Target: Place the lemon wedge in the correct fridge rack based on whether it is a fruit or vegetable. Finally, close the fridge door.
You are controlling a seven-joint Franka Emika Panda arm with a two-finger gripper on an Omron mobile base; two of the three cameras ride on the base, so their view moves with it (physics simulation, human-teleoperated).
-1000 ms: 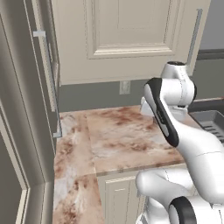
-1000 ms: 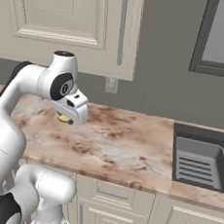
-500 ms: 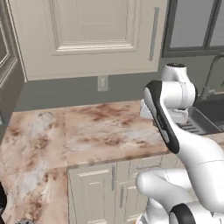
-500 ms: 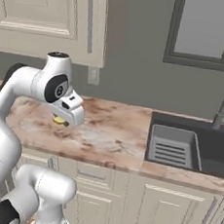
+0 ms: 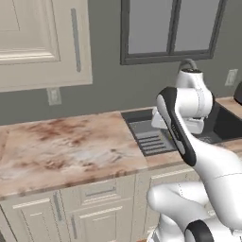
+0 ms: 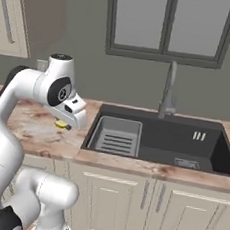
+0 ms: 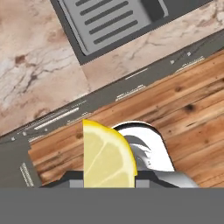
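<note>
between the fingers of the gripper point(image 6: 61, 125), the lemon wedge point(image 7: 105, 157) sits clamped; the jaws are closed on it, and the hand view presents its cut yellow face close to the lens. in the right base view the same wedge appears as a small yellow piece directly under the hand, clear of the counter point(image 5: 61, 151).

change since one second ago: the whole picture has shifted in both base views. the tall grey panel and the upper cabinet point(image 5: 38, 42) that stood ahead of the hand have slid off to the side, and the sink point(image 6: 159, 142), the faucet point(image 6: 168, 92) and the window point(image 6: 169, 24) now stand beyond the hand. this is camera motion: the base has driven or turned, not the furniture. the arm keeps nearly the same pose against the base, and the wedge stays in the grip throughout.

below the hand, the hand view shows the counter edge, part of the sink basin and the wood floor point(image 7: 183, 109), so the hand hangs out past the counter front.

meaning for the task: the pickup is judged complete and the carry phase is under way. no fridge rack or fridge door is near the hand in these views, so placement and door closing remain to be done. the tiny wedge could slip during further base motion.
</note>
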